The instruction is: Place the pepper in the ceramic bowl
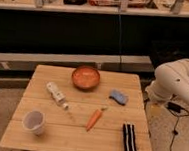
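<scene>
The pepper [94, 119] is a slim orange vegetable lying flat on the wooden table [46, 138], right of centre near the front, with its green stem tip pointing toward the back right. The ceramic bowl [85, 77] is round and orange-brown; it stands empty at the back middle of the table. My white arm [175, 80] is folded beside the table's right edge, well away from both. The gripper itself is in view, and nothing from the table is held; the pepper lies free.
A white tube-like bottle [56, 94] lies left of centre. A translucent white cup [34, 121] stands at the front left. A blue sponge [118, 97] sits right of the bowl, and a black striped cloth [129, 139] lies at the front right. A dark counter runs behind.
</scene>
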Tool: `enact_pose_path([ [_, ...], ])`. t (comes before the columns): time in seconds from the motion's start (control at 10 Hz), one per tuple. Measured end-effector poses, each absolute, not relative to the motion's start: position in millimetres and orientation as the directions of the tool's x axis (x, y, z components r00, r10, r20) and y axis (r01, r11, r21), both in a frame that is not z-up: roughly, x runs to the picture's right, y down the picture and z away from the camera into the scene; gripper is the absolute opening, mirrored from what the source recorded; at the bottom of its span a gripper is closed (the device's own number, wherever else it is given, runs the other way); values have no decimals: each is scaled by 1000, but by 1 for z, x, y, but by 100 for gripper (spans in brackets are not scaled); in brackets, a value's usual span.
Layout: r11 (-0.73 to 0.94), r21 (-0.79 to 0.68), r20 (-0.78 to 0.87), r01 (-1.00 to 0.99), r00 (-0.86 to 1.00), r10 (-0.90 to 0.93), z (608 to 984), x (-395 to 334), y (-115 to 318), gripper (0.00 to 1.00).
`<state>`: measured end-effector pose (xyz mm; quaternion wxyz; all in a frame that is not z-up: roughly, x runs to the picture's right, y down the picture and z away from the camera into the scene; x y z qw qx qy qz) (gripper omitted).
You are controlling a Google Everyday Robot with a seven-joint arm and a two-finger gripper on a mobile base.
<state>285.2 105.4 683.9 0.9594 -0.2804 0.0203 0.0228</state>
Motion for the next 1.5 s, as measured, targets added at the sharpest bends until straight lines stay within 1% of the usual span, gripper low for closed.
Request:
enact_pose_path([
  [1.1, 842, -537, -51, -55, 998, 32, 684, 284, 106, 80],
  [1.3, 844, -534, -45, -50, 999, 30, 688, 268, 109, 80],
  [1.5, 847, -530, -28, -34, 999, 23, 695, 234, 112, 80],
])
